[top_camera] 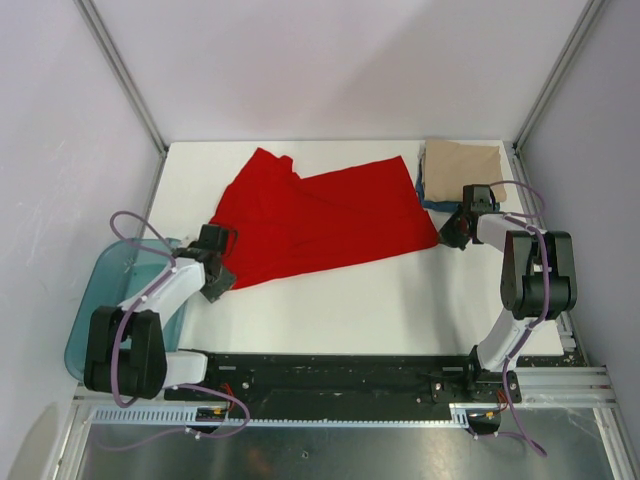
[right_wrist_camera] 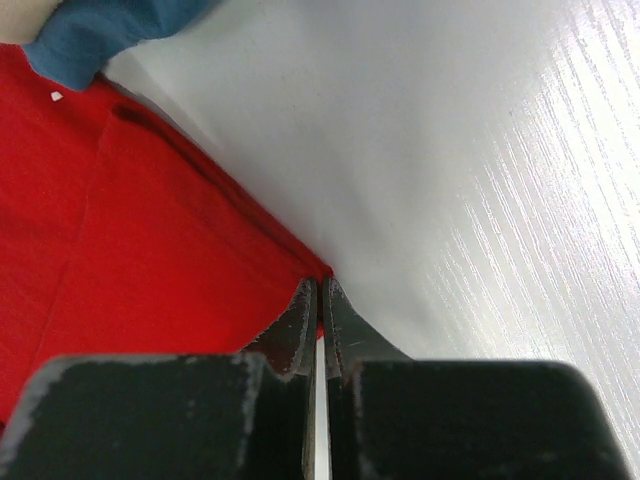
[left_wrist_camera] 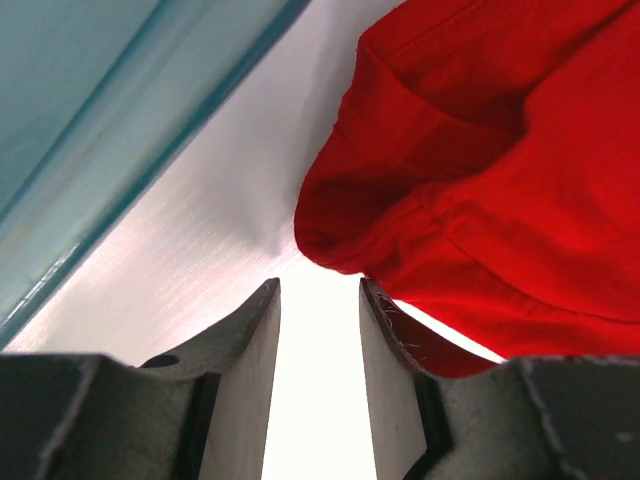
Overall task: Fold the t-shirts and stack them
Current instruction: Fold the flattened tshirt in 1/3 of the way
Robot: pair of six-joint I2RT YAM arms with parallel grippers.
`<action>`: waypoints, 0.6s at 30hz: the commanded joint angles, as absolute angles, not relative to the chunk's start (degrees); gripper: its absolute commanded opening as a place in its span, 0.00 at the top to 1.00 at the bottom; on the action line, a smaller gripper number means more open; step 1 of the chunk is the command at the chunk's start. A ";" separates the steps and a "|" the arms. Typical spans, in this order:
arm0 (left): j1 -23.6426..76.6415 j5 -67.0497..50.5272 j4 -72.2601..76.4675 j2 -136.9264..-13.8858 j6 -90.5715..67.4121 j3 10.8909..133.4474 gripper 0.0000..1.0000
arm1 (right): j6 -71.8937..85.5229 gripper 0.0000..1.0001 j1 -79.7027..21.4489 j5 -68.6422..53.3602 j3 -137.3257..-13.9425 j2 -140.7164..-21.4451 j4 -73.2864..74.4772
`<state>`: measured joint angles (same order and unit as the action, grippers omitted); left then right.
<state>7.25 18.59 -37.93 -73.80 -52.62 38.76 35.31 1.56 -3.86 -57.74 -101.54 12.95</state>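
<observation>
1. The red t-shirt point(top_camera: 320, 222) is lying spread and rumpled across the middle of the white table point(top_camera: 380, 310), reaching from about 9 o'clock towards 2 o'clock in the top view.
2. The tan shirt point(top_camera: 462, 163) is sitting folded in the far corner at 1 o'clock, with the blue shirt point(top_camera: 437, 204) showing as a thin edge beneath its 6 o'clock side.
3. The red cloth's 3 o'clock corner is ending just beside that pile.
4. The right gripper point(right_wrist_camera: 319, 286) is pinching this corner's hem, its jaws nearly touching with only a sliver of gap.
5. The left gripper point(left_wrist_camera: 320, 288) is standing low over the table with its jaws parted narrowly and nothing between them. A bunched red fold is lying at its 1 o'clock, lapping the right fingertip point(left_wrist_camera: 385, 310).
6. The translucent teal tub point(top_camera: 100, 290) is resting at 9 o'clock, beside the left arm.
</observation>
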 commanded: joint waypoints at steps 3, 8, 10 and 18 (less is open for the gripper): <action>7.10 18.18 -36.65 -68.65 -54.48 39.18 0.57 | 34.01 1.00 1.27 -1.22 -58.60 -103.69 14.11; 7.04 20.03 -36.54 -69.70 -55.20 39.52 0.55 | 33.97 1.00 1.23 -1.35 -58.62 -103.79 14.15; 7.03 20.67 -36.40 -71.41 -55.33 40.05 0.54 | 33.98 1.00 1.23 -1.50 -58.62 -103.80 14.17; 7.04 23.35 -35.66 -78.05 -55.69 41.61 0.50 | 33.93 1.00 1.25 -1.63 -58.69 -103.99 14.37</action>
<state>7.25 19.59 -37.04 -76.07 -54.08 39.22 35.09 1.45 -3.86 -58.00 -101.78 12.93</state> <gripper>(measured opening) 0.480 0.020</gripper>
